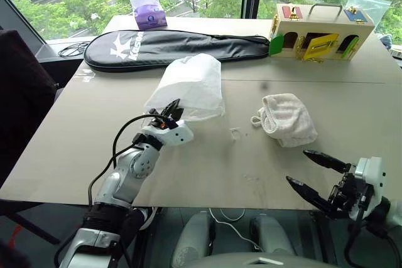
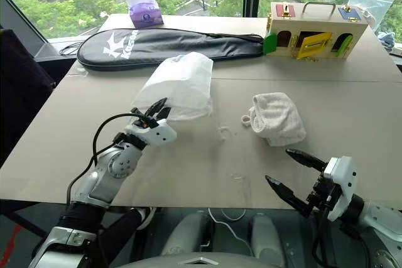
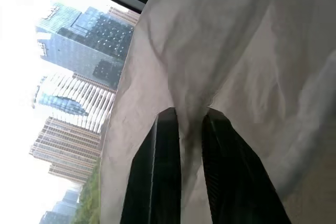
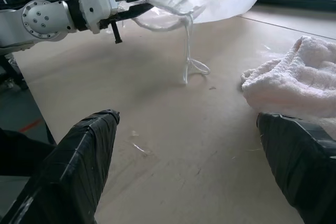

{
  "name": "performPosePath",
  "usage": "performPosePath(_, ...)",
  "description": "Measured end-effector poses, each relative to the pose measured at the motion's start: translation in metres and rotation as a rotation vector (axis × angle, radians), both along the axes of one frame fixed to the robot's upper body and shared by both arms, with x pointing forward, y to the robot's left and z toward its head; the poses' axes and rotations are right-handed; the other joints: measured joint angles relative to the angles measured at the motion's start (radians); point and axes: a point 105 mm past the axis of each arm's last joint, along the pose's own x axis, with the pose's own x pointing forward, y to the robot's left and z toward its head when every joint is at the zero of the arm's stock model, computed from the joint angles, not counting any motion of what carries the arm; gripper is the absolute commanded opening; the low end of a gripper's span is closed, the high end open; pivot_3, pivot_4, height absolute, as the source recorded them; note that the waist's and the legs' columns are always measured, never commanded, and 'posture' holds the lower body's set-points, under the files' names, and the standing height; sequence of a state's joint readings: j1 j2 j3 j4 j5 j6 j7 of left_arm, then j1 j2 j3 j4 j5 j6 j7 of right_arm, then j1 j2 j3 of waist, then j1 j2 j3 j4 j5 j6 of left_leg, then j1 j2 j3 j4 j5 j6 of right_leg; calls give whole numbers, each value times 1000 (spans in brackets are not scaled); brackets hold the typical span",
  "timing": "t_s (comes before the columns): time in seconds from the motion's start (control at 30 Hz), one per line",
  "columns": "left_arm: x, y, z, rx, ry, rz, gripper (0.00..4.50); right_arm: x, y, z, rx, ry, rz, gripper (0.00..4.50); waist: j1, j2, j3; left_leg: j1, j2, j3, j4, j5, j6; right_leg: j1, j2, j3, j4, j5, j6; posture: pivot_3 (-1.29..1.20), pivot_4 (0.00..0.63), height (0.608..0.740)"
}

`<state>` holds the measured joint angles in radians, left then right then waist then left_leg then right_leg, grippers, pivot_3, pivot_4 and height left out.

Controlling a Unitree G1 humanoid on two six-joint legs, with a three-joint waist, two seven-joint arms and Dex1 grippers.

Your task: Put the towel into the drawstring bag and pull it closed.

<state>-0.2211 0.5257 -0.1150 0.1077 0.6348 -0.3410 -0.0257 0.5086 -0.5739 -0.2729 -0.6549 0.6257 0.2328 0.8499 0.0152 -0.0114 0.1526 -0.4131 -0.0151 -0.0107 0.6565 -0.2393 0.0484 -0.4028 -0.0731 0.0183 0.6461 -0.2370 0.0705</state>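
The drawstring bag, thin translucent white, lies mid-table with its near edge lifted. My left gripper is shut on that near edge; the left wrist view shows its black fingers pinching the bag fabric. In the right wrist view the bag's thin white cords hang from the raised mouth down to the table. The towel, an off-white fluffy bundle, rests on the table to the right of the bag, apart from it. My right gripper hovers open near the table's front edge, short of the towel.
A long black racket cover lies behind the bag. A purple-printed packet sits at the far edge, and a wooden latch box stands at the back right. A dark chair stands at the table's left side.
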Motion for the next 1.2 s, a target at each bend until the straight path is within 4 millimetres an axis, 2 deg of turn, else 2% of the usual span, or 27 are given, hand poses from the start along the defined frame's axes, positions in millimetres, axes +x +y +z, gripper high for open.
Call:
performPosePath(0.27,5,-15,18,-57,65,-85,51,9,3,5,7,-41,-27,4500,0,0,0,0,0,0,2,0,0,0,0,0,1,0,0,0,150,740)
performPosePath(0.43,23,-28,37,-160,215,-104,51,39,-7,16,-24,-120,-184,4500,0,-1,1,-1,0,-1,10,0,0,0,2,-1,8,0,0,0,150,740)
performPosePath(0.53,37,-42,68,-278,296,-140,51,58,-15,17,-21,-96,-303,4500,1,-1,1,-1,-1,-1,14,0,0,1,3,-1,12,0,0,0,150,740)
performPosePath(0.6,47,-50,95,-426,329,-156,51,69,-20,15,-44,-56,-361,4500,-1,-2,1,-1,-1,-2,15,0,0,2,3,-2,13,0,0,0,150,740)
performPosePath(0.63,52,-52,110,-517,348,-161,51,76,-25,14,-73,-31,-391,4500,-4,-2,2,-1,-2,-2,16,0,0,2,3,-1,13,0,0,0,150,740)
performPosePath(0.67,58,-54,134,-606,355,-174,51,89,-33,14,-86,-3,-439,4500,-7,-4,3,-1,-2,-2,16,0,0,2,3,-1,13,0,0,0,150,740)
performPosePath(0.77,61,-49,176,-659,320,-187,51,108,-47,22,-16,30,-516,4500,-19,-5,4,0,-2,-2,14,0,0,1,4,-1,14,-1,1,0,150,740)
performPosePath(0.9,77,-27,208,-619,289,-100,51,145,-59,29,149,133,-572,4500,-32,-5,5,-1,-4,-2,12,0,0,-1,5,0,15,-1,1,0,150,740)
performPosePath(0.97,82,-20,218,-551,253,-84,51,158,-54,24,231,222,-550,4500,-31,-5,5,-1,-4,-2,11,0,0,-2,5,0,15,-1,0,0,150,740)
performPosePath(1.03,85,-19,219,-491,236,-74,51,166,-48,16,278,296,-526,4500,-29,-4,5,-2,-4,-2,11,0,0,-2,4,0,15,-1,1,0,150,740)
performPosePath(1.1,91,-16,212,-402,236,-33,51,175,-41,5,334,399,-490,4500,-27,-4,5,-3,-5,-2,10,0,0,-3,3,0,14,-1,1,0,150,740)
performPosePath(1.2,95,-8,205,-292,203,18,51,172,-31,-12,377,519,-424,4500,-25,-5,6,-5,-5,-2,11,0,0,-5,3,0,14,-1,1,0,150,740)
